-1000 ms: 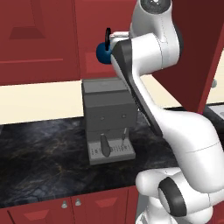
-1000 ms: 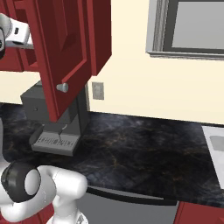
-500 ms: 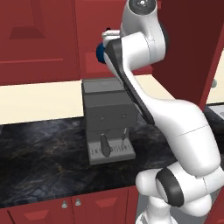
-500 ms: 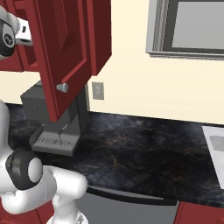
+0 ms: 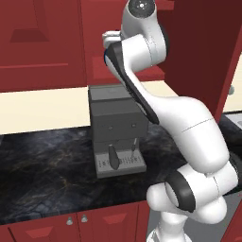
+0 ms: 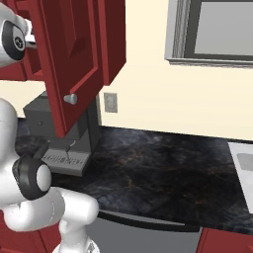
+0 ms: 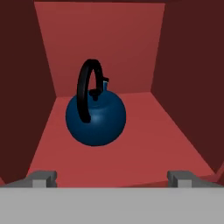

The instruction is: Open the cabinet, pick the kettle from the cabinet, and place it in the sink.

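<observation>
In the left base view the white arm (image 5: 156, 108) rises from the lower right and bends up toward the open cabinet (image 5: 198, 52), its hand reaching in at shelf height above a grey coffee machine (image 5: 116, 134) that stands on the dark marbled tabletop (image 5: 42, 165); the arm covers the cabinet's inside here, so the fingers' state cannot be told from this side. In the right base view the cabinet door (image 6: 74, 59) stands swung open toward the camera, its round silver knob (image 6: 70, 99) near the lower edge, and the sink (image 6: 243, 168) shows at the right edge of the tabletop (image 6: 148, 168), well apart from the cabinet. In the hand view the kettle (image 7: 96, 117) sits upright on the red cabinet floor, a little left of centre, its black arched handle (image 7: 86, 87) standing over the dark blue body. The fingers (image 7: 41, 177) stand wide apart at the bottom corners of this view, clamped on nothing. The kettle lies ahead of them and between their lines, nearer the left one, touching neither.
</observation>
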Robot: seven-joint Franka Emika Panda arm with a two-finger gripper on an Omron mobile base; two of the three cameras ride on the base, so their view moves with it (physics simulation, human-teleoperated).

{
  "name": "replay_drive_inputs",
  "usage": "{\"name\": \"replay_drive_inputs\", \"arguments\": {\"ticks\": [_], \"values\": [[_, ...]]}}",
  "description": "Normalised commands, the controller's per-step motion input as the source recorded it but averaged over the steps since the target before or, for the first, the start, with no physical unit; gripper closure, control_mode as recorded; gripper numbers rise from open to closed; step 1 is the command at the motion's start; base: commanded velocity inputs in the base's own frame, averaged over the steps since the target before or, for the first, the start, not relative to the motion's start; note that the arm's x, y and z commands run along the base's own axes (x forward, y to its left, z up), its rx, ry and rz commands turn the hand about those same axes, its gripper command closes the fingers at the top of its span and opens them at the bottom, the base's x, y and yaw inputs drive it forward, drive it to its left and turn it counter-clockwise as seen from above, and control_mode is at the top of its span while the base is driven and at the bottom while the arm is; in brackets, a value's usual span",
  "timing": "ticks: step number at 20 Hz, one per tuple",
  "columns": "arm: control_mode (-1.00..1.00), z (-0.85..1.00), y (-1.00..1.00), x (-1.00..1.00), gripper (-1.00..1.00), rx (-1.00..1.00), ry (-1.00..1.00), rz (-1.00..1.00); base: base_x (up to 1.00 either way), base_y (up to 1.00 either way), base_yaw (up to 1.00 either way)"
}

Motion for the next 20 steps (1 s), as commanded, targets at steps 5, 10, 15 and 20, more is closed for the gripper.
{"name": "replay_drive_inputs", "arguments": {"ticks": [5,10,15,20], "values": [[-1.00,-0.04,0.03,0.39,-1.00,0.00,-0.03,0.09,0.00,0.00,0.00],[-1.00,-0.07,0.00,0.33,-1.00,-0.01,-0.01,0.10,0.00,0.00,0.00],[-1.00,-0.03,0.00,0.33,-1.00,-0.03,0.00,0.06,0.00,0.00,0.00],[-1.00,-0.03,0.00,0.37,-1.00,-0.01,0.00,0.04,0.00,0.00,0.00]]}}
